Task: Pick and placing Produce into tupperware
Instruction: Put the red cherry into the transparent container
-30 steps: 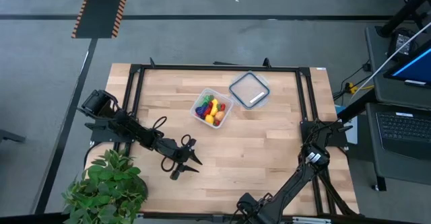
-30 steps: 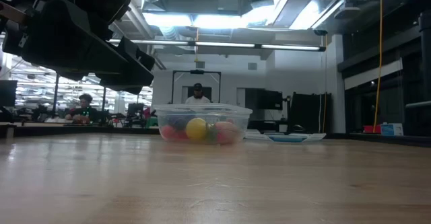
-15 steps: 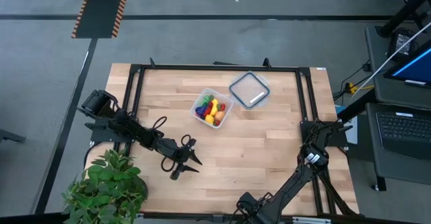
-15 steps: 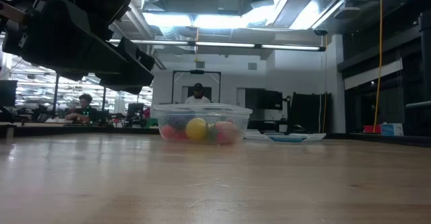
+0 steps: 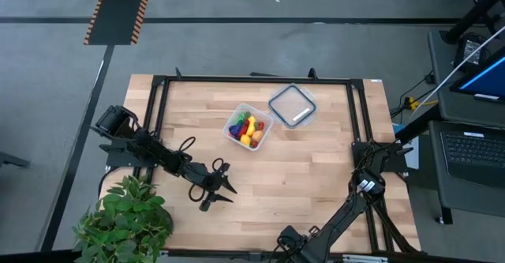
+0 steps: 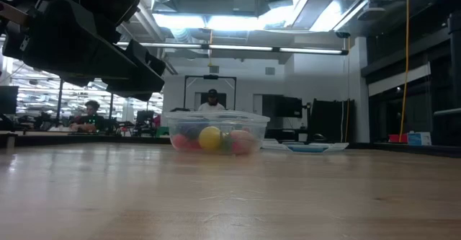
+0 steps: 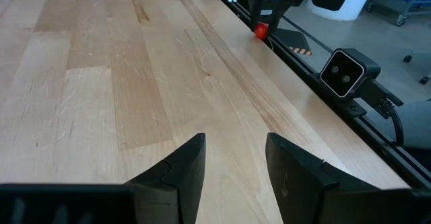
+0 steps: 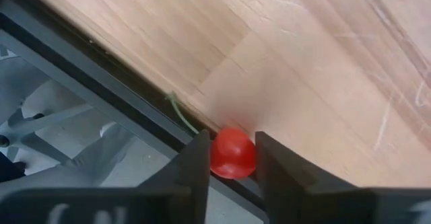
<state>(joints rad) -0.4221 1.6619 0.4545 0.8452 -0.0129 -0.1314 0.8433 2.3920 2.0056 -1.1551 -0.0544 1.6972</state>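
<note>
At table edge (image 8: pixel 101 56), tool (image 8: pixel 232 157) pinches tomato (image 8: pixel 233 152).

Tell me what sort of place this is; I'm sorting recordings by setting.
Probably a robotics lab in an open workspace: a framed wooden table on a concrete floor, a laptop workstation beside it, and people at desks under strip lights beyond the tupperware.

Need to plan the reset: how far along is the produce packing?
Mostly done: the tupperware already holds a pile of produce. In hand: the right claw has its fingers on either side of a red piece at the table's edge. The left claw hangs open and empty. Left: carry that piece over; the lid lies beside the tub.
</note>
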